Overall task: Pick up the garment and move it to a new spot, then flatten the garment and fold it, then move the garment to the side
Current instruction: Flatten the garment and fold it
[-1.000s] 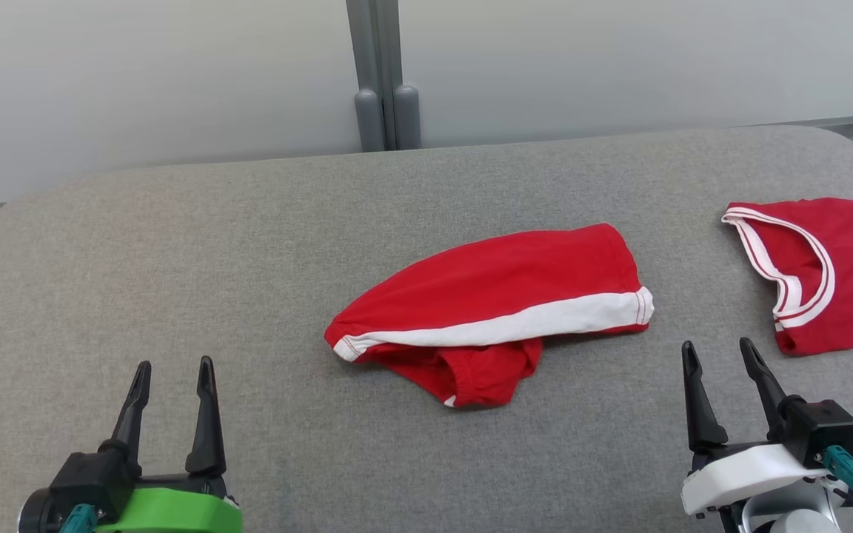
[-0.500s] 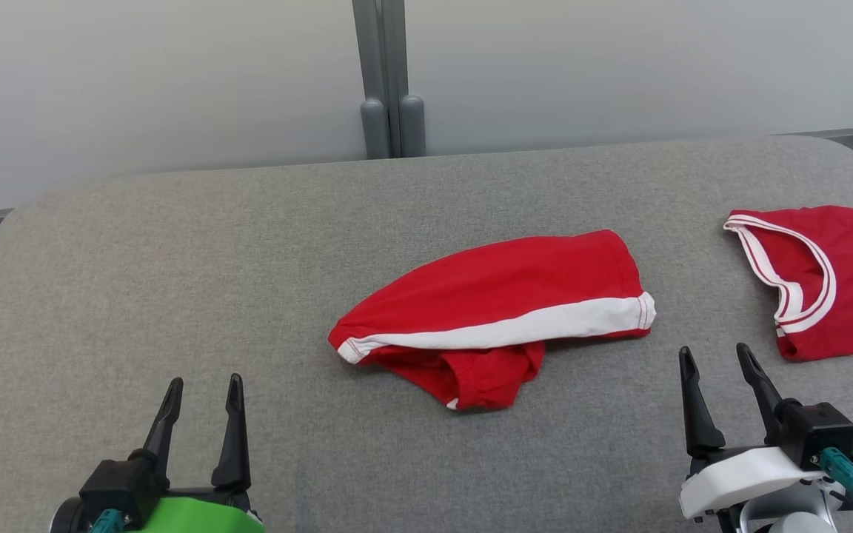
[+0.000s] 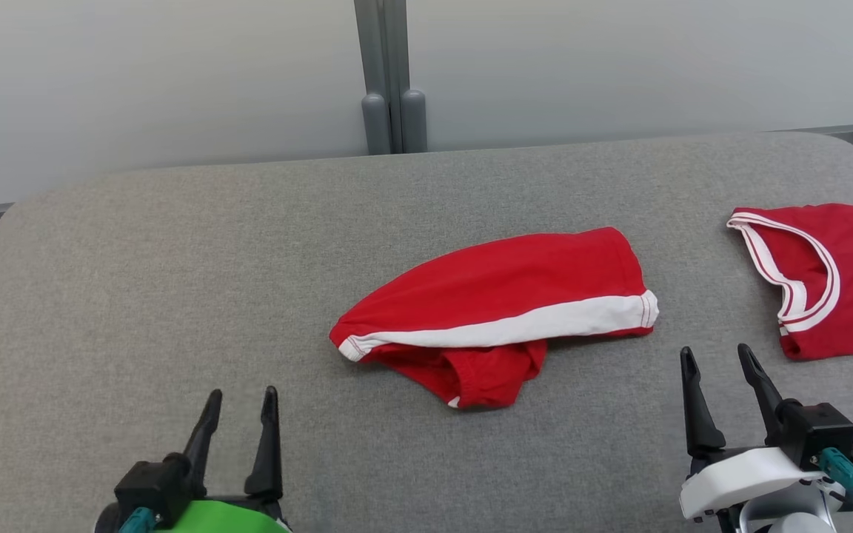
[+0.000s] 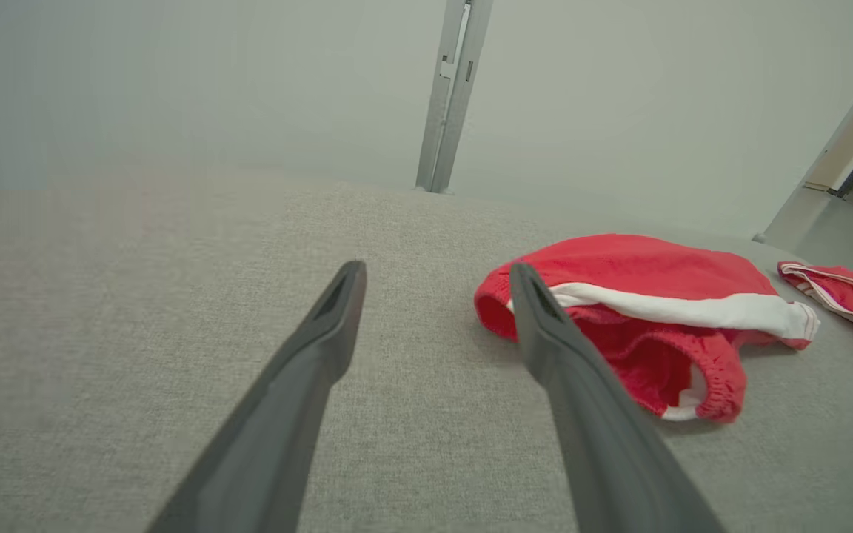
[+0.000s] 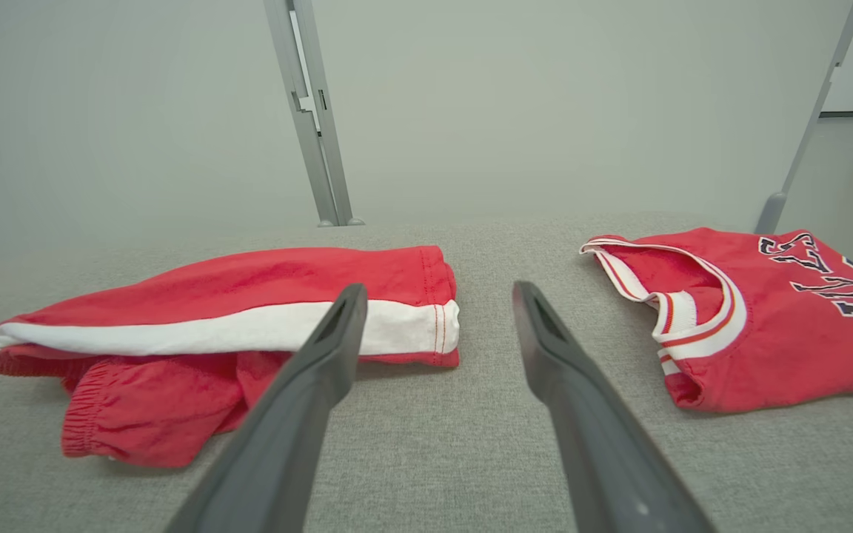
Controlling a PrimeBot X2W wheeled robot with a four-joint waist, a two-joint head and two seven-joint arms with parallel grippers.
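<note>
The grey padded surface (image 3: 138, 259) has a fuzzy woven top and round corners. In its middle lie red shorts (image 3: 500, 289). They are soft and crumpled, folded over, with one white stripe and a stretchy waistband. At the right edge lies a red jersey (image 3: 841, 296) with white trim and dark letters. That makes two clothes and two grippers. The left gripper (image 3: 242, 394), low on the left, has its two thin dark fingers wide apart and holds nothing. The right gripper (image 3: 715, 352), near the gap between shorts and jersey, is spread wide too, empty, touching no cloth.

"BULLS" on red jersey (image 5: 767, 363)
</note>
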